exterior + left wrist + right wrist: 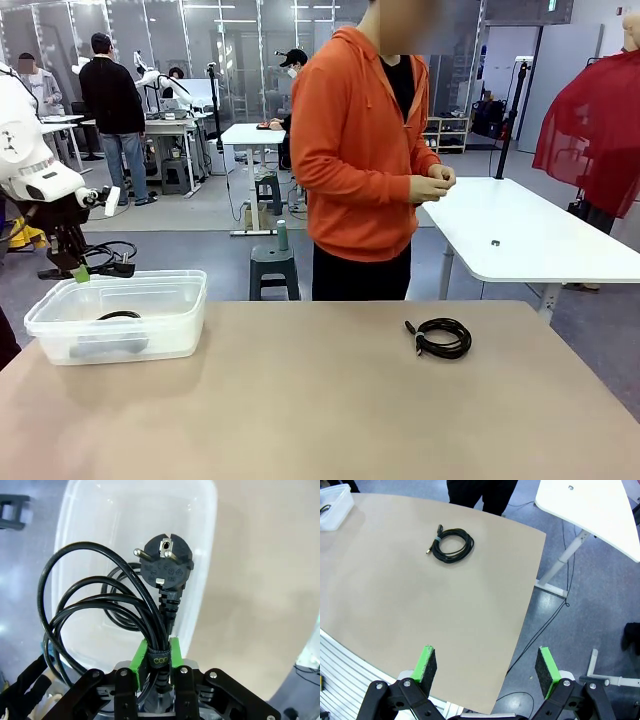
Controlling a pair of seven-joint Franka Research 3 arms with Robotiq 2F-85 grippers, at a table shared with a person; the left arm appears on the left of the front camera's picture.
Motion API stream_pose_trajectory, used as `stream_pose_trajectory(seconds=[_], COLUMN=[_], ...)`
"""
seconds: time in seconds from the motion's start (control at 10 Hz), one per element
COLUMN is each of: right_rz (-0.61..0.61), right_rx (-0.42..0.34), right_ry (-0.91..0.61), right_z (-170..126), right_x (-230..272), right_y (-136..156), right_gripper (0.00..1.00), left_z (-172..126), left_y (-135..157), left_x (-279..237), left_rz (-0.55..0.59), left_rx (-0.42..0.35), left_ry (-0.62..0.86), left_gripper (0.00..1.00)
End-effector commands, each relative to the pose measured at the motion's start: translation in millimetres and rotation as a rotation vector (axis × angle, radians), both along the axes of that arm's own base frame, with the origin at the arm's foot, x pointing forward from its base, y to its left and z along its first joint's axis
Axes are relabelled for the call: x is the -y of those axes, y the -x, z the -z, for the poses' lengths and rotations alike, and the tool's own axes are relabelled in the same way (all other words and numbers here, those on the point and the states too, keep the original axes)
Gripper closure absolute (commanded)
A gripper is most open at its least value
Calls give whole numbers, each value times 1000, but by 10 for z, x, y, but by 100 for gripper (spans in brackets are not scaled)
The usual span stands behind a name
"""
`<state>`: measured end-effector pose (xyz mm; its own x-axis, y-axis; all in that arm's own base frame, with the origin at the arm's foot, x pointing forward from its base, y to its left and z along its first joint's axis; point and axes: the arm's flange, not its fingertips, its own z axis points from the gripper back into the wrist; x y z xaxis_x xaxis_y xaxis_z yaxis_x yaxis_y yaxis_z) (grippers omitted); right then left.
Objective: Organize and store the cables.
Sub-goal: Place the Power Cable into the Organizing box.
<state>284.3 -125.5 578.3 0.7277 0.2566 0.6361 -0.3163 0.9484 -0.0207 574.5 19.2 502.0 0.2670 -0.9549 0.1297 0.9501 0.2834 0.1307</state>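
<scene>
cable (119,316) in bin (185,300), cord (165,562) in left claw (156,654)

Bright, even ceiling light, shadows faint. Wrist views bow the table (395,605) edge; the bin (200,530) glares white.

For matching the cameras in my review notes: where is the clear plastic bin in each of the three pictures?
Front view: bin at the left, on the tan table, under the left tool.
Left wrist view: bin in the upper middle, behind the power cable that the tool grips.
Right wrist view: bin in the top-left corner.
Shared landmark: the tan table.
</scene>
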Motion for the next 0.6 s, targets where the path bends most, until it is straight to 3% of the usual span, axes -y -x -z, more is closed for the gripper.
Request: stream_pose_trajectory(seconds=[0.0, 0.5], right_rz=[-2, -2], right_rx=[-2, -2], right_ry=[-5, -5], right_z=[39, 39], right_x=[-1, -1], right_y=[14, 14], right_gripper=[0, 0], left_z=[151, 611], left_y=[-294, -570], left_x=[-74, -83], left_rz=[0, -8], left_rx=[-17, -92], left_ry=[0, 20], left_gripper=[79, 79])
